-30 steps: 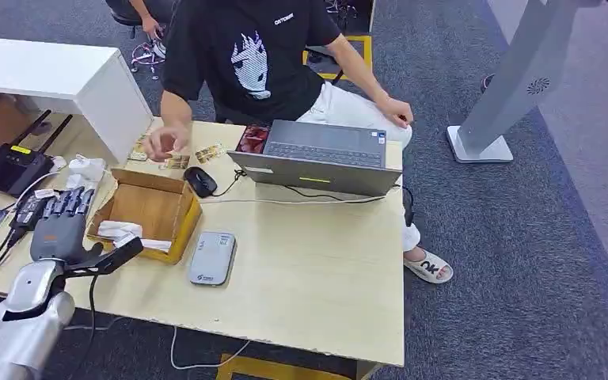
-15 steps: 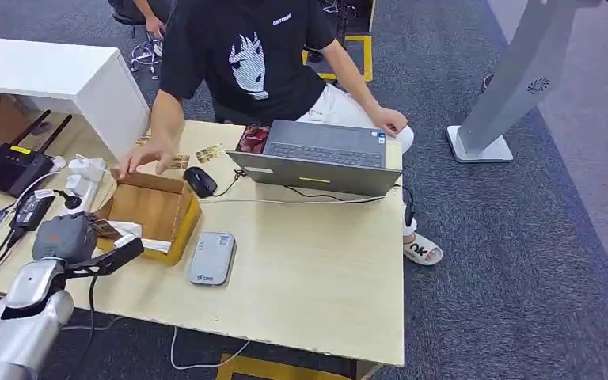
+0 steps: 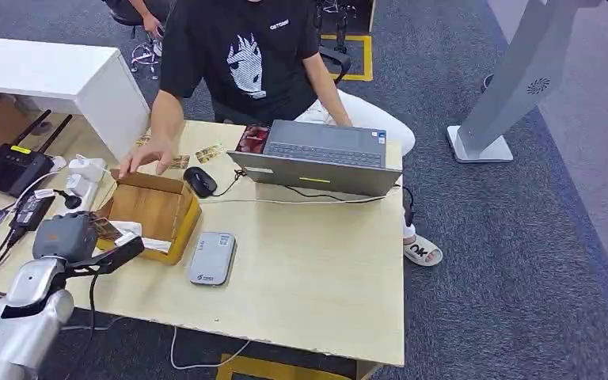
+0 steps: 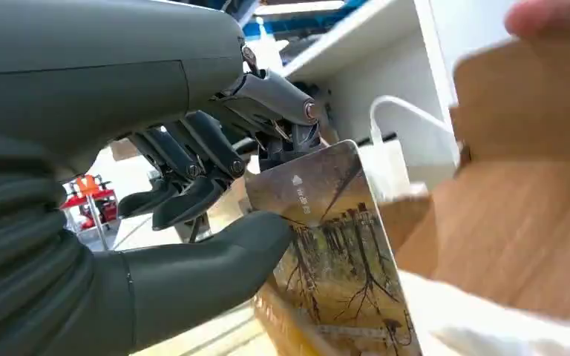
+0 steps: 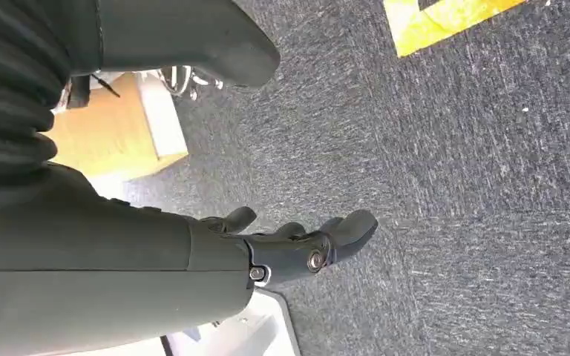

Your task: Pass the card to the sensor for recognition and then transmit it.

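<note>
My left hand [image 3: 67,237] sits at the desk's near left, beside the open cardboard box [image 3: 184,226]. It pinches a picture card [image 3: 105,229] between thumb and fingers. In the left wrist view the card [image 4: 334,245] shows bare trees on a tan ground, and the thumb [image 4: 215,263] presses on its face. The grey card sensor [image 3: 212,258] lies flat on the desk just right of the box, apart from the hand. My right hand [image 5: 297,248] hangs over the grey carpet, fingers loosely apart and holding nothing.
A person in a black shirt sits across the desk, one hand [image 3: 144,158] on the box's far edge. A laptop [image 3: 321,157], a mouse [image 3: 200,181] and loose cards [image 3: 210,152] lie at the far side. A router [image 3: 16,165] and cables crowd the left.
My left hand's fingers, spread flat a second ago, have closed on the card. The person's hand came down onto the box's far edge, and their other hand left their knee.
</note>
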